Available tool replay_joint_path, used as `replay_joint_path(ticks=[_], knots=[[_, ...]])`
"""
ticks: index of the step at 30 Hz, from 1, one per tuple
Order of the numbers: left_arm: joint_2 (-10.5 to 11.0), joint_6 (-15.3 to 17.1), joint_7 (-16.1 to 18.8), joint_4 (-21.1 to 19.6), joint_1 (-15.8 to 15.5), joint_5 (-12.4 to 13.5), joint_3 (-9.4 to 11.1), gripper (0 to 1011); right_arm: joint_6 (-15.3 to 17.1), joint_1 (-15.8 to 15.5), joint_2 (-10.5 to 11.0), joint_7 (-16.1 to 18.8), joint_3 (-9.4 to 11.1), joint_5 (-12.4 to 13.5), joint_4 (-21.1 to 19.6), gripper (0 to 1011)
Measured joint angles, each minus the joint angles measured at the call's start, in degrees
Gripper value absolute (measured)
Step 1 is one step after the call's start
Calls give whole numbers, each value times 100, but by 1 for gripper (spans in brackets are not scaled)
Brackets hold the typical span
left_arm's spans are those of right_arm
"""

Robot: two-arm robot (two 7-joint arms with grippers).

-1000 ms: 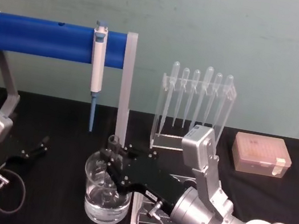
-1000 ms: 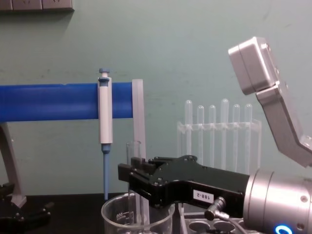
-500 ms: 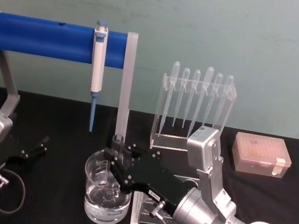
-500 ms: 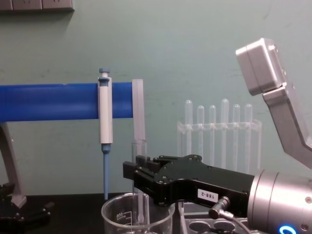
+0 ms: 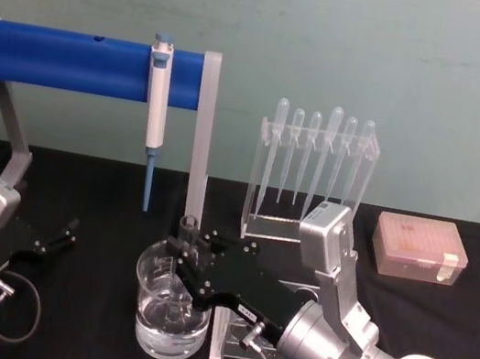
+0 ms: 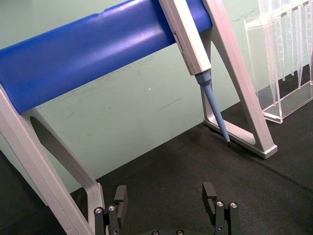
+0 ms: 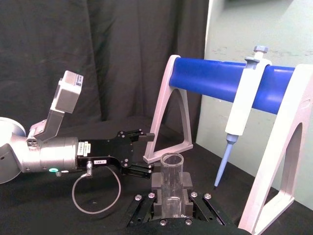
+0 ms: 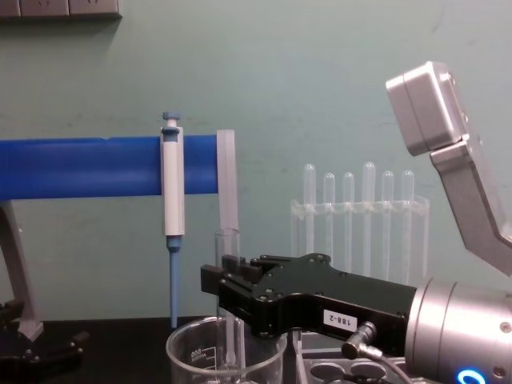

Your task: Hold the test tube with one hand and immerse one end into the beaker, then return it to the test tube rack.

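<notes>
The clear test tube (image 5: pixel 187 226) stands upright with my right gripper (image 5: pixel 184 255) shut on its upper part, just below the open rim. Its lower end reaches down inside the glass beaker (image 5: pixel 148 320), which holds water; I cannot tell whether the tip touches the water. From the chest view the tube (image 8: pixel 227 244) runs through the black fingers (image 8: pixel 240 292) into the beaker (image 8: pixel 192 356). The right wrist view shows the tube (image 7: pixel 172 171) clamped between the pads. My left gripper (image 5: pixel 58 236) rests open on the table at the left, with nothing in it (image 6: pixel 165 200).
A blue bar stand (image 5: pixel 66 59) carries a white-and-blue pipettor (image 5: pixel 155 104) behind the beaker. A clear rack of pipettes (image 5: pixel 313 169) stands at the back right, with a tan box (image 5: pixel 420 249) beside it. A low tube rack (image 8: pixel 344 372) sits under my right arm.
My right gripper shifted slightly to the right with the tube a second ago, then stayed almost still. The left arm has not moved.
</notes>
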Motion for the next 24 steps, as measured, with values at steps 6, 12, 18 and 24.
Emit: replay_joint_path(ticks=[6,12,18,24], knots=[[0,0,0,0,0,0,0,1000,4,3,3,-4,-3,0,-3,224],[0,0,0,0,0,0,0,1000,7,3,5,-11,-5,1,-3,224],[0,0,0,0,0,0,0,1000,7,3,5,-17,-5,1,-3,224],[0,0,0,0,0,0,0,1000,7,4,5,-17,-5,1,-2,224]])
